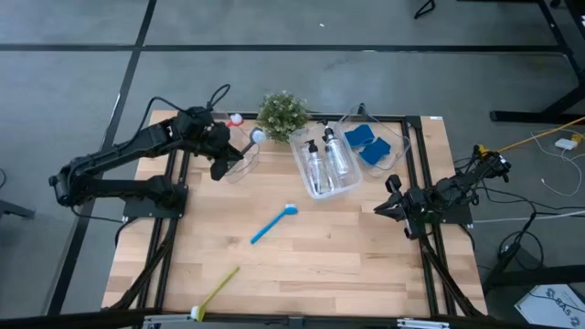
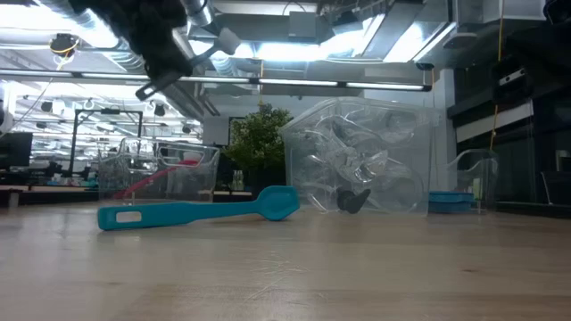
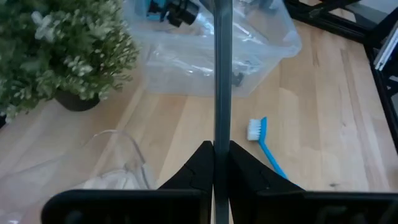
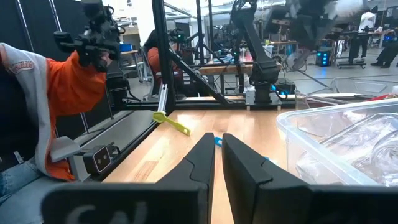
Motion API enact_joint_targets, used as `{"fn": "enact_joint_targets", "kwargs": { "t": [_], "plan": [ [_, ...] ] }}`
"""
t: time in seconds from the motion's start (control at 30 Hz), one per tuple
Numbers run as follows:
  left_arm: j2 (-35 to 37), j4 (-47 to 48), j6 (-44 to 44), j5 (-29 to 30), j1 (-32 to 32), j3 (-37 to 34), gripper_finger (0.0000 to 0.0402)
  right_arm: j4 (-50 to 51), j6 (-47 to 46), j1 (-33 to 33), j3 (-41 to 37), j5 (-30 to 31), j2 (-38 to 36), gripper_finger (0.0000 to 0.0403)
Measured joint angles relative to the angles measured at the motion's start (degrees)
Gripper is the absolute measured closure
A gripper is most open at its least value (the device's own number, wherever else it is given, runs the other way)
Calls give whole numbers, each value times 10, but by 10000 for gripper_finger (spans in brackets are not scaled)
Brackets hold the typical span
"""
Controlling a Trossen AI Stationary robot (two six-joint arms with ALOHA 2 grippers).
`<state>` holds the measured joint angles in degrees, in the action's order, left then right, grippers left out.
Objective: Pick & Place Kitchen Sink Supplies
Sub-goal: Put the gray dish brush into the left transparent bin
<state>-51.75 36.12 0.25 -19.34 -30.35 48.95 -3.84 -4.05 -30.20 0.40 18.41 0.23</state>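
Note:
My left gripper hangs over the small clear bin at the far left, shut on a grey dish brush. Its pale head juts out toward the potted plant. A red brush leans inside that bin. On the table lie a blue brush and a yellow-green brush. Two pump bottles lie in a clear bin, and blue sponges sit in another. My right gripper waits shut at the right edge. My left gripper pinches the grey brush's thin handle between its two fingertips. The handle runs along the fingers and on past their ends. The fingers slant downward from the table's left side. The brush is lifted clear, above the small bin.
The plant stands at the far edge between the bins. A black frame rail runs along the table's right side. Beyond the table's left edge, the right wrist view shows a person in an orange top. Bare wood lies near the front.

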Motion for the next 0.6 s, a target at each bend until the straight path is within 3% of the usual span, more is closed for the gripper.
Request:
{"fn": "enact_joint_targets", "kwargs": {
  "t": [0.27,0.6],
  "plan": [
    [0,-25,40,-99,-94,-24,385,0,0,0,0,0,0,370],
    [-55,-15,61,-120,-111,-24,385,0,0,0,0,0,0,370]
  ]
}}
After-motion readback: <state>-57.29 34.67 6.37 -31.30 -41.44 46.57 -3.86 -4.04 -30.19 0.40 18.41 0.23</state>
